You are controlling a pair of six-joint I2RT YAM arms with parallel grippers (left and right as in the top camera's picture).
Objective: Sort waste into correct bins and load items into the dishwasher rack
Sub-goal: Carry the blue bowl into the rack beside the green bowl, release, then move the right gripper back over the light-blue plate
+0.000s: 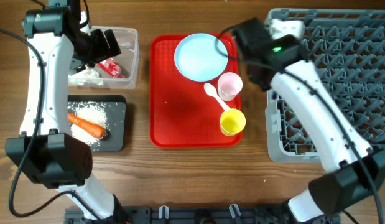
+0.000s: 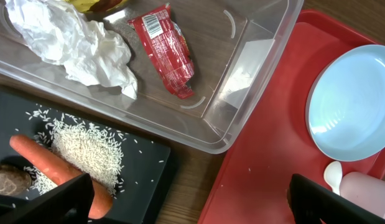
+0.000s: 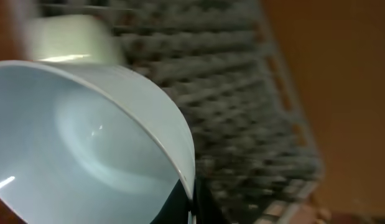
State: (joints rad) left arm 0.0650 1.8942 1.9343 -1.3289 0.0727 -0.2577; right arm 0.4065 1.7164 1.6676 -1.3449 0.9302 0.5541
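gripping pale blue bowl [image 3: 86, 137] by its thin rim in clamped right gripper [image 3: 191, 202]: stiff, light, slick, probably prone to pivot; left gripper [image 2: 186, 199] wide, empty.

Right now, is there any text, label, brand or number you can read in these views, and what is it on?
Red wrapper, lying in the clear tub: a barcode and lines of white small print, all too small to read.
Bowl in the right wrist view: plain, no marking; the rack behind it is blurred.
No other text shows in any view, so there is nothing I can quote.
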